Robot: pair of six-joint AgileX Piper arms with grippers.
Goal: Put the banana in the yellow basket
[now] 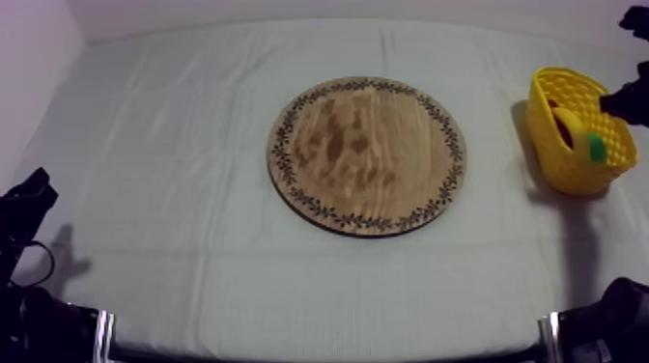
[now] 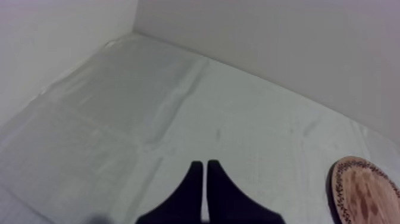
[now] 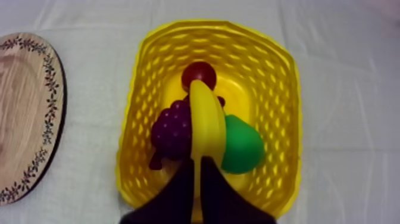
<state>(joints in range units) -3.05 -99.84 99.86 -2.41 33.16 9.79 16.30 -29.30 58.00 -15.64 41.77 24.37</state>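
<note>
The banana [image 3: 207, 122] lies in the yellow basket [image 3: 280, 89] on top of a bunch of grapes [image 3: 172, 132] and a green pear [image 3: 241, 146], with a small red fruit [image 3: 199, 73] behind it. My right gripper [image 3: 199, 162] hangs just above the banana's near end, its fingers together as a narrow wedge, shut on nothing. From above, the basket [image 1: 555, 145] stands at the table's right with the banana [image 1: 570, 124] inside and the right gripper [image 1: 612, 102] over it. The round wooden board [image 1: 367, 154] is bare. My left gripper [image 2: 205, 164] is shut over bare cloth.
The left arm [image 1: 27, 198] rests low at the table's left edge. The board's patterned rim [image 3: 50, 113] lies a short way left of the basket. Open cloth surrounds the board [image 2: 366, 190] on all sides.
</note>
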